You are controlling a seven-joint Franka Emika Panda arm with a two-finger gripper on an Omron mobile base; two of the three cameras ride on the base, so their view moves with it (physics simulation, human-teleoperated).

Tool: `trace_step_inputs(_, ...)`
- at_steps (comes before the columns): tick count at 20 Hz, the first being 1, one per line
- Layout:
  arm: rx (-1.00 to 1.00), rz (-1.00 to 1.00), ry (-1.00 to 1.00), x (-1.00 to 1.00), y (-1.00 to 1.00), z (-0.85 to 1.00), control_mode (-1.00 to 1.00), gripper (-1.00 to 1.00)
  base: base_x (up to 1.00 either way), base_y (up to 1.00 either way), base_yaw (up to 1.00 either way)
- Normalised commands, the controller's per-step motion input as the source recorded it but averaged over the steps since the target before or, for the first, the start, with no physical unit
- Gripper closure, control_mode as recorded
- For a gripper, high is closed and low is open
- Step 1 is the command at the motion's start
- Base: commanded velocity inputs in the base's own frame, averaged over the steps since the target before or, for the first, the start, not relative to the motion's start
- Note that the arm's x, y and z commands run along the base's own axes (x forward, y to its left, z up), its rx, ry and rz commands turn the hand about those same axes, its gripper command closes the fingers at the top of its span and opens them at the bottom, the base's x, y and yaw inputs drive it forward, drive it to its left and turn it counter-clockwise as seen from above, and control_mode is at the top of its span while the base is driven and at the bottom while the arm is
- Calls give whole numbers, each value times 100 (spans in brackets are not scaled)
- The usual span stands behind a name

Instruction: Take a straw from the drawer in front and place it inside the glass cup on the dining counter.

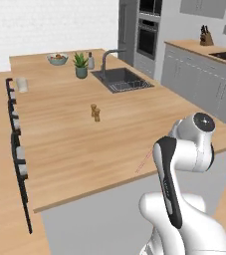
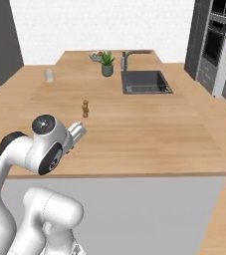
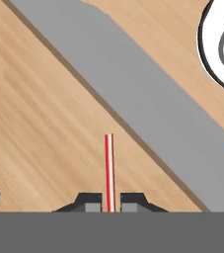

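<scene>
Currently, scene status by item:

Surface: the dining counter (image 1: 109, 139) is lying as a large light-wood slab, running from the near edge toward the white wall at the far end.
Sink: a dark sink (image 1: 122, 79) with a faucet (image 1: 109, 57) is sitting inset in the far right part of the slab.
Far-end items: a potted plant (image 1: 80, 65), a bowl (image 1: 57, 59) and a grey soap dispenser (image 1: 90, 61) are standing near the faucet.
Mid-slab items: 2 small brown shakers (image 1: 95, 112) are standing together on the open wood, well apart from the sink.
Glass cup: the glass cup (image 1: 21, 84) is standing upright near the left edge of the slab, far from the arm.
Seating: dark stools (image 1: 17, 149) are lining the left side of the slab.
Room: a wall oven (image 1: 148, 35) and grey cabinets (image 1: 199, 82) are standing along the right side, with a knife block (image 1: 206, 36) on the wood counter there.
Gripper: the gripper (image 3: 110, 203) is pointing over the near edge of the dining counter, with its jaws pressed together on the straw.
Straw: the straw (image 3: 109, 170) is sticking straight out from between the fingertips (image 3: 90, 201), and in the left base view it is showing as a faint pink line above the near edge of the slab.
</scene>
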Motion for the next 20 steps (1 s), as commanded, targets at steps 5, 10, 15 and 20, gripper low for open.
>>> trace_step_inputs(5, 0, 0, 0, 0, 0, 0, 100, 100, 0, 100, -8)
trace_step_inputs(10, 0, 0, 0, 0, 0, 0, 100, 100, 0, 100, -13)
trace_step_inputs(15, 0, 0, 0, 0, 0, 0, 100, 100, 0, 100, -21)
trace_step_inputs(20, 0, 0, 0, 0, 0, 0, 100, 100, 14, 100, -37)
